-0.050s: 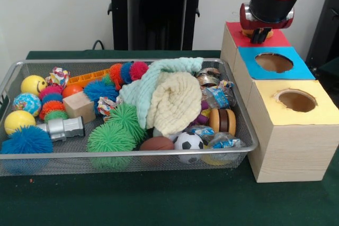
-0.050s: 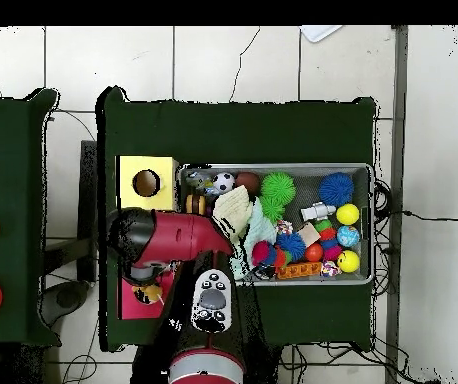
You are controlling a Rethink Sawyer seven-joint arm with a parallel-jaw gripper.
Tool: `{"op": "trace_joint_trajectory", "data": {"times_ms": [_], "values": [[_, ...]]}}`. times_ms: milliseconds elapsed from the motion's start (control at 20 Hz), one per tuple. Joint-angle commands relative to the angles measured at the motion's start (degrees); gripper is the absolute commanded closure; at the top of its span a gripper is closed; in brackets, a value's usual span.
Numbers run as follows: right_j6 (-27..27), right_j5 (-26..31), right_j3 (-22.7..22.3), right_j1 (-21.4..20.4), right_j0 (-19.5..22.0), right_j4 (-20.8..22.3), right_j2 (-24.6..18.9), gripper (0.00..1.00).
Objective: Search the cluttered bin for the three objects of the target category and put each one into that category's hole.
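Note:
My gripper [image 1: 259, 36] hangs right over the red-topped box [image 1: 235, 36], at the spot of its hole, which it hides. A bit of orange-tan shows under it; I cannot tell whether that is an object or the hole's rim. In the overhead view the gripper [image 2: 151, 292] sits over the red box [image 2: 129, 302]. The wire bin [image 1: 132, 62] holds spiky green balls [image 1: 111, 137], a blue spiky ball [image 1: 26, 140], yellow balls [image 1: 33, 84], a soccer ball [image 1: 189, 141], a wooden block [image 1: 79, 106] and crumpled wrappers [image 1: 216, 97].
Beside the red box stand a blue-topped box [image 1: 296, 70] and a yellow-topped box [image 1: 323, 110], each with a round hole. Mint and cream cloths [image 1: 172, 101] cover the bin's middle. A wooden yo-yo [image 1: 222, 121] and a silver cylinder [image 1: 64, 128] also lie in the bin.

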State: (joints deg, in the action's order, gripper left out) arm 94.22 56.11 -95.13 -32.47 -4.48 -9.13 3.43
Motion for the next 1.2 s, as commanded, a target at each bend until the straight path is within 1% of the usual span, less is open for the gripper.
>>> {"op": "trace_joint_trajectory", "data": {"times_ms": [50,200,250,350,450,550,750,850,950,1050,1200], "values": [[10.0,-6.3,-6.4,3.0,1.3,-0.1,-1.4,1.0],[10.0,-7.3,-7.7,2.5,1.2,-0.3,-1.5,1.0],[9.8,-7.1,-8.0,1.7,1.2,-0.5,-1.6,1.0],[9.6,-4.7,-9.2,-2.0,0.9,-1.1,-1.4,1.0],[9.6,-0.8,-10.0,-6.0,0.4,-1.7,-1.2,1.0],[10.3,2.5,-10.0,-8.4,-0.1,-1.9,-0.9,1.0],[11.1,2.2,-9.8,-8.6,-0.2,-1.9,-1.0,1.0],[11.2,2.8,-10.3,-9.3,-0.2,-2.1,-1.2,1.0],[11.3,1.9,-11.6,-9.5,-0.3,-2.5,-1.5,1.0],[11.1,-0.7,-13.0,-9.1,-0.4,-2.8,-1.8,1.0],[10.4,-5.4,-14.1,-6.7,0.1,-2.6,-2.3,1.0]]}}
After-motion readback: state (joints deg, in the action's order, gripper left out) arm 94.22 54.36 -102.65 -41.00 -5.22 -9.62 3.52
